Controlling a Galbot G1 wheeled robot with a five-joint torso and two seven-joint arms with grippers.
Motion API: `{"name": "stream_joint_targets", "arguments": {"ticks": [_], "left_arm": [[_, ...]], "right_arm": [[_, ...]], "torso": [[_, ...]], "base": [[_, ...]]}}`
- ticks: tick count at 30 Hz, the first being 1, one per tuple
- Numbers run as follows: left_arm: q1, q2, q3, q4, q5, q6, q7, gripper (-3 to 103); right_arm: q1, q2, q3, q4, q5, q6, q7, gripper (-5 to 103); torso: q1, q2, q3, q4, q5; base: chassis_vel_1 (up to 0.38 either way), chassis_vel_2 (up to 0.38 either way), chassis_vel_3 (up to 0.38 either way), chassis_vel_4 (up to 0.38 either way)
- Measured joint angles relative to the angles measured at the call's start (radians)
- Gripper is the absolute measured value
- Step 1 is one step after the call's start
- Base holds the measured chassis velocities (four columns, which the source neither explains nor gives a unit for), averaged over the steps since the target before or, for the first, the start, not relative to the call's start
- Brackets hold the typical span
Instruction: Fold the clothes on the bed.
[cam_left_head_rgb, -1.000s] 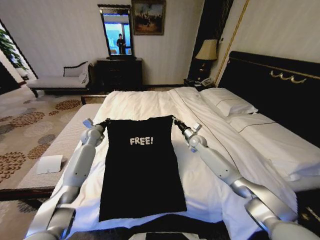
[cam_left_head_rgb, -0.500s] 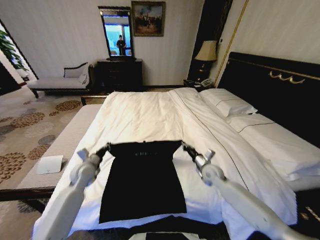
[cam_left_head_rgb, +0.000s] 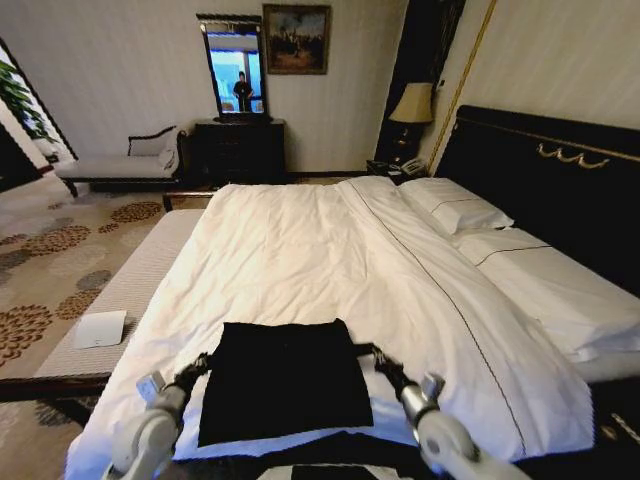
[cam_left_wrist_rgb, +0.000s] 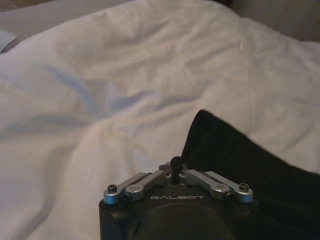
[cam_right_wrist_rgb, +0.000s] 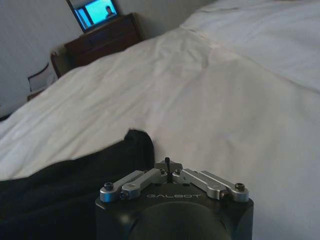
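Currently the black T-shirt (cam_left_head_rgb: 283, 378) lies doubled over near the foot end of the bed (cam_left_head_rgb: 330, 250), on the white duvet (cam_left_head_rgb: 300, 240), forming a roughly square dark patch with no lettering showing. Its upper folded edge runs straight across, between the two grippers.

Left gripper (cam_left_head_rgb: 196, 365): low at the shirt's upper left corner, fingers drawn together on the fabric edge. In the left wrist view the left gripper (cam_left_wrist_rgb: 175, 162) has its fingers pinched to a single point, with the black cloth (cam_left_wrist_rgb: 240, 165) just beside and under it and rumpled duvet (cam_left_wrist_rgb: 100, 75) beyond.

Right gripper (cam_left_head_rgb: 369, 353): at the shirt's upper right corner, fingers likewise closed on the cloth. In the right wrist view the right gripper (cam_right_wrist_rgb: 167, 162) is pinched tight, the black fabric (cam_right_wrist_rgb: 75, 175) spreading away from it, white duvet (cam_right_wrist_rgb: 210, 90) on the other side.

Both arms enter from the bottom of the head view, wrists close to the mattress.

Surroundings: white pillows (cam_left_head_rgb: 455, 210) against the dark headboard (cam_left_head_rgb: 560, 170); lamp (cam_left_head_rgb: 414, 100) beside it; dark dresser (cam_left_head_rgb: 238, 148) with mirror (cam_left_head_rgb: 232, 65) at the far wall; pale chaise longue (cam_left_head_rgb: 120, 165) to the left; patterned carpet (cam_left_head_rgb: 50, 260).
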Motion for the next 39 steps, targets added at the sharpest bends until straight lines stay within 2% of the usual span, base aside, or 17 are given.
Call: {"name": "stream_joint_targets", "arguments": {"ticks": [13,14,15,17,20,21,23,24,26,27,29,30,31,34,36,37,39], "left_arm": [[0.052,-0.044,0.001,0.003,0.074,-0.031,0.030,-2],[0.062,-0.049,0.002,-0.004,0.084,-0.042,0.039,3],[0.073,-0.055,0.000,-0.013,0.094,-0.056,0.046,8],[0.078,-0.057,-0.003,-0.018,0.098,-0.062,0.050,8],[0.132,-0.065,-0.050,-0.103,0.087,-0.087,0.061,24],[0.132,-0.065,-0.050,-0.103,0.087,-0.087,0.061,24],[0.147,-0.058,-0.079,-0.154,0.069,-0.095,0.063,34],[0.147,-0.055,-0.087,-0.167,0.060,-0.096,0.064,34],[0.112,-0.045,-0.119,-0.201,0.017,-0.092,0.064,45],[0.112,-0.045,-0.119,-0.201,0.017,-0.092,0.064,45],[0.057,-0.044,-0.132,-0.181,0.001,-0.082,0.055,56],[-0.001,-0.044,-0.136,-0.142,-0.008,-0.073,0.038,56],[-0.068,-0.049,-0.131,-0.079,-0.008,-0.068,0.021,67],[-0.126,-0.068,-0.111,-0.017,0.012,-0.068,0.014,72],[-0.180,-0.113,-0.079,0.049,0.049,-0.079,0.019,84],[-0.180,-0.113,-0.079,0.049,0.049,-0.079,0.019,84],[-0.217,-0.172,-0.041,0.112,0.061,-0.090,0.039,93]], "right_arm": [[-0.049,0.052,0.000,-0.006,-0.097,0.012,0.034,0],[-0.053,0.057,0.002,-0.005,-0.113,0.012,0.039,-2],[-0.059,0.061,0.007,0.000,-0.128,0.013,0.040,3],[-0.062,0.063,0.009,0.003,-0.133,0.016,0.041,3],[-0.093,0.071,0.013,0.069,-0.123,0.055,0.069,19],[-0.093,0.071,0.013,0.069,-0.123,0.055,0.069,19],[-0.111,0.070,0.014,0.118,-0.107,0.061,0.099,30],[-0.114,0.069,0.016,0.130,-0.102,0.062,0.106,30],[-0.102,0.073,0.029,0.159,-0.079,0.062,0.130,41],[-0.102,0.073,0.029,0.159,-0.079,0.062,0.130,41],[-0.078,0.078,0.038,0.157,-0.071,0.062,0.134,51],[-0.052,0.085,0.044,0.142,-0.072,0.063,0.135,51],[-0.019,0.100,0.047,0.115,-0.083,0.067,0.135,62],[0.013,0.120,0.047,0.081,-0.104,0.077,0.134,68],[0.046,0.161,0.046,0.043,-0.131,0.087,0.129,79],[0.046,0.161,0.046,0.043,-0.131,0.087,0.129,79],[0.074,0.226,0.046,0.004,-0.145,0.092,0.123,90]], "torso": [[0.000,0.000,0.000,0.0001,0.0002],[0.000,0.000,0.000,0.0001,0.0003],[0.000,0.000,0.000,0.0002,0.0001],[0.000,0.000,0.000,0.0002,0.0001],[0.000,0.000,0.000,0.0003,0.0003],[0.000,0.000,0.000,0.0003,0.0003],[0.000,0.000,0.000,0.0003,0.0002],[0.000,0.000,0.000,0.0001,0.0002],[0.000,0.000,0.000,0.0002,0.0002],[0.000,0.000,0.000,0.0002,0.0002],[0.000,0.000,0.000,0.0003,0.0003],[0.000,0.000,0.000,0.0003,0.0000],[0.000,0.000,0.000,-0.0001,0.0002],[0.000,-0.001,0.000,0.0000,0.0001],[0.000,-0.001,0.000,0.0002,-0.0003],[0.000,-0.001,0.000,0.0002,-0.0003],[0.000,-0.001,0.000,0.0002,-0.0001]], "base": [[0.000,0.000,0.000,0.000],[0.000,0.000,0.000,0.000],[0.000,0.000,0.000,0.000],[0.000,0.000,0.000,0.000],[0.000,0.000,0.000,0.000],[0.000,0.000,0.000,0.000],[0.000,0.000,0.000,0.000],[0.000,0.000,0.000,0.000],[0.000,0.000,0.000,0.000],[0.000,0.000,0.000,0.000],[0.000,0.000,0.000,0.000],[0.000,0.000,0.000,0.000],[0.000,0.000,0.000,0.000],[0.000,0.000,0.000,0.000],[0.000,0.000,0.000,0.000],[0.000,0.000,0.000,0.000],[0.000,0.000,0.000,0.000]]}}
